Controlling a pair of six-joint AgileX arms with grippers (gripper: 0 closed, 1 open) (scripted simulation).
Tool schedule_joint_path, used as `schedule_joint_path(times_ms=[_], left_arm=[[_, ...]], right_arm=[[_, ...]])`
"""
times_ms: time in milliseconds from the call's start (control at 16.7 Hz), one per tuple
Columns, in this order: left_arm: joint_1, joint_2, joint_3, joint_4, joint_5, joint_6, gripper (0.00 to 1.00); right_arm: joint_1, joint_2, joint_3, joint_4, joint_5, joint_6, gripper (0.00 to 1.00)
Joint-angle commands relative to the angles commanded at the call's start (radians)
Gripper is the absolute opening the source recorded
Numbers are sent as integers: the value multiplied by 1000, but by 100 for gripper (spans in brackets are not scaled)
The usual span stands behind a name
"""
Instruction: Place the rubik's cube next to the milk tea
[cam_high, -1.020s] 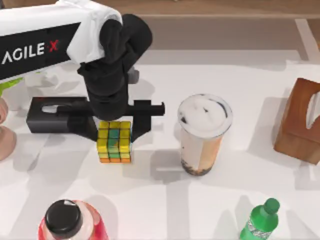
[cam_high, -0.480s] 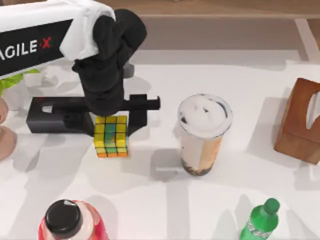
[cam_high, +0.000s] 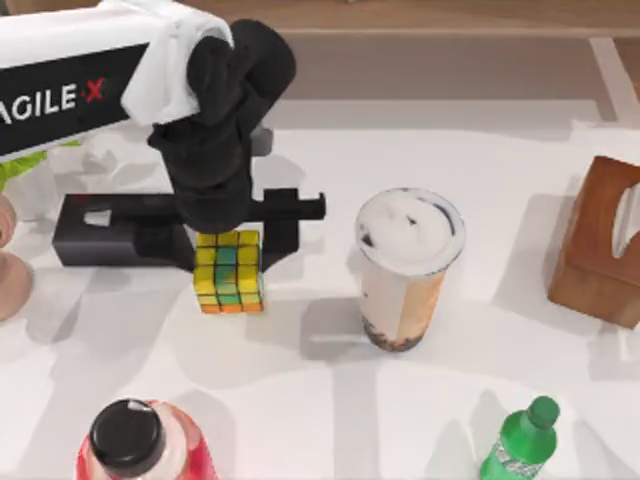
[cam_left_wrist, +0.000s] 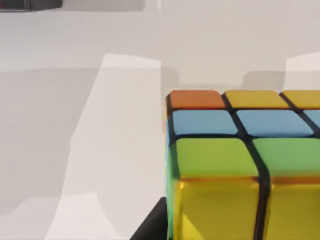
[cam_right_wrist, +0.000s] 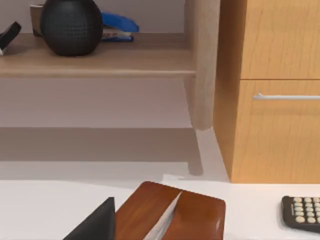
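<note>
Left pincer above worktop, left of centre, fingers clamped on rubik's cube. Cube held left of milk tea, near but apart. Right pincer: grip state unclear, parked near wooden tissue box.

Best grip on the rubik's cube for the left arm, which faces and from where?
Take the rubik's cube from above, fingers on two opposite flat side faces, square to its edges. It sits under the left gripper, with the milk tea standing apart on the right, so vertical approach looks unobstructed.
</note>
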Motion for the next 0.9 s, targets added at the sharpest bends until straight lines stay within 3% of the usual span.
schedule_joint_path(times_ms=[540,900], left_arm=[[-19,37,-33,12,9,0,0],[-19,37,-33,12,9,0,45]], right_arm=[[0,0,0,0,0,0,100],[0,0,0,0,0,0,100]])
